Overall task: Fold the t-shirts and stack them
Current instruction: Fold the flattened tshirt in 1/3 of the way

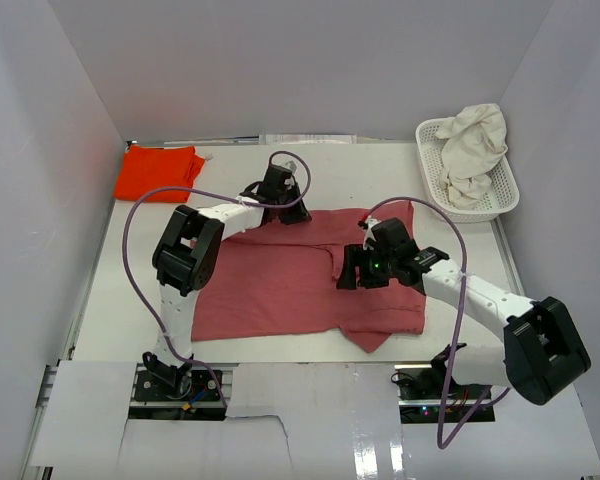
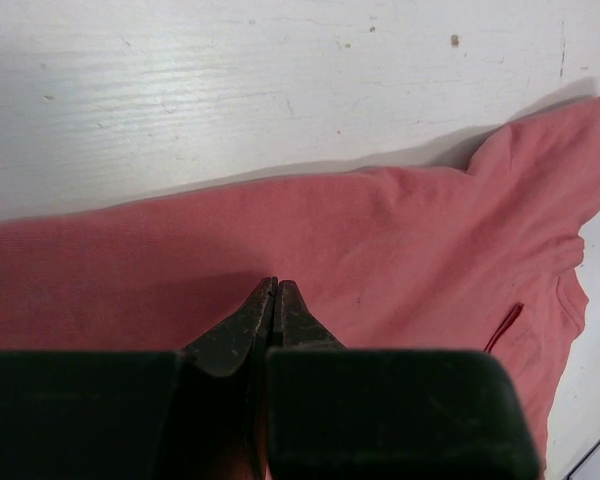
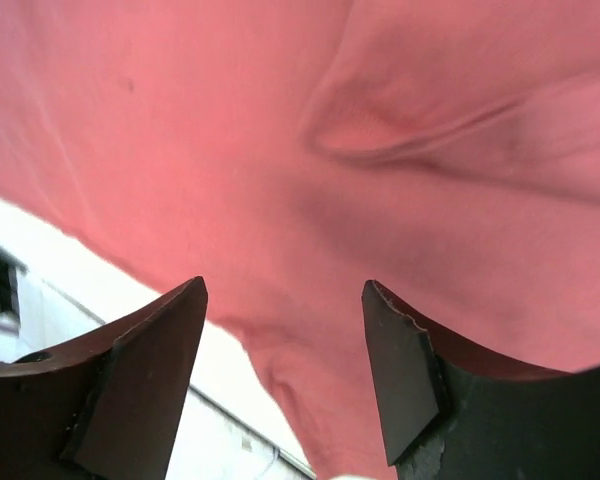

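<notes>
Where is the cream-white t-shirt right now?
In the top view, the cream-white t-shirt lies bunched in the white lattice basket at the far right corner of the table, apart from the rose-red t-shirt spread mid-table.

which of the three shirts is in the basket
The cream-white cloth t-shirt, bunched in the white plastic lattice basket. The dusty rose-red t-shirt lies spread out flat; the bright orange-red t-shirt sits far left.

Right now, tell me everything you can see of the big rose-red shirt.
The rose-red t-shirt is soft matte cloth, spread mostly flat on the white table, with a raised fold on its right half. The left end effector, shut, has its tips at the cloth near the far edge; the right end effector hangs open over the fold.
</notes>
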Controlling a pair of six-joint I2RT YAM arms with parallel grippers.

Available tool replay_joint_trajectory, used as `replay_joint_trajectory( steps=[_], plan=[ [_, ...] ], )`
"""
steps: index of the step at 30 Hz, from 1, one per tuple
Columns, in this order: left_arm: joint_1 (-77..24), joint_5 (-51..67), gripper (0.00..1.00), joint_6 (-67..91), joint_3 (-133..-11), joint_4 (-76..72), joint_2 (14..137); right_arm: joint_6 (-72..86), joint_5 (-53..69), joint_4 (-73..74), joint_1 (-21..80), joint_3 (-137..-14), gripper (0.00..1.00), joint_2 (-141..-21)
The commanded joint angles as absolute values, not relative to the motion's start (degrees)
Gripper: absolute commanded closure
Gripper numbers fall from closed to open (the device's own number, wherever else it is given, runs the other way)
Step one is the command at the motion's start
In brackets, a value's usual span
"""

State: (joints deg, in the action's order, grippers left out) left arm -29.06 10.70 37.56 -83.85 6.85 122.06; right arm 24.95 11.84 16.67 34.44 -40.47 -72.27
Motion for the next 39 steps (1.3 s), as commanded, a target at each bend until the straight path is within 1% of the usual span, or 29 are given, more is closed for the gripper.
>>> replay_joint_trajectory(
  steps=[1, 6, 8, 9, 10, 11, 16, 20, 25, 30, 37, 38, 39],
  plan=[
    [-30.84, 12.3, 0.88, 38.14, -85.16, 6.94, 122.26, 23.03, 8.53, 14.5, 31.82, -44.64, 0.32, -73.9],
    [-32.96, 16.24, 0.88, 39.37, -87.36, 6.95, 121.73, 21.01, 2.73, 16.79, 27.96, -49.48, 0.33, -78.83],
    [-33.84, 18.71, 0.88, 40.77, -87.71, 5.98, 121.38, 20.57, 0.62, 16.96, 26.29, -50.01, 0.35, -80.41],
    [-34.1, 18.72, 0.88, 41.22, -87.63, 5.45, 121.29, 20.39, 0.18, 17.14, 25.67, -50.18, 0.36, -80.94],
    [-34.54, 20.29, 0.88, 41.66, -87.63, 4.84, 121.2, 19.96, 0.18, 17.23, 25.06, -50.45, 0.41, -81.9],
    [-34.71, 20.91, 0.88, 42.1, -87.71, 3.88, 121.2, 19.69, -1.48, 17.14, 24.35, -50.62, 0.44, -82.44],
    [-35.68, 24.42, 0.88, 44.11, -89.38, 2.55, 122.69, 18.2, -1.76, 17.4, 21.27, -53.35, 0.51, -87.35],
    [-36.38, 27.24, 0.88, 45.61, -89.74, 0.62, 124.98, 17.49, -2.02, 17.4, 19.78, -55.89, 0.52, -90.79],
    [-37.61, 30.14, 0.88, 46.58, -89.56, -1.75, 127.0, 16.7, -6.49, 18.89, 18.63, -59.06, 0.47, -92.8],
    [-38.76, 31.03, 0.88, 46.93, -89.82, -2.2, 129.63, 16.0, -7.56, 20.65, 17.93, -61.17, 0.47, -95.09],
    [-38.76, 29.45, 0.88, 46.67, -90.0, -1.85, 132.71, 15.56, -8.35, 20.48, 17.49, -61.17, 0.5, -98.43],
    [-38.76, 29.27, 0.89, 46.76, -89.74, -1.85, 132.8, 15.21, -8.18, 20.39, 17.4, -61.0, 0.51, -98.7],
    [-38.67, 29.09, 0.89, 46.76, -89.3, -1.93, 132.8, 15.12, -7.91, 20.22, 17.32, -61.0, 0.54, -99.31]
  ],
)
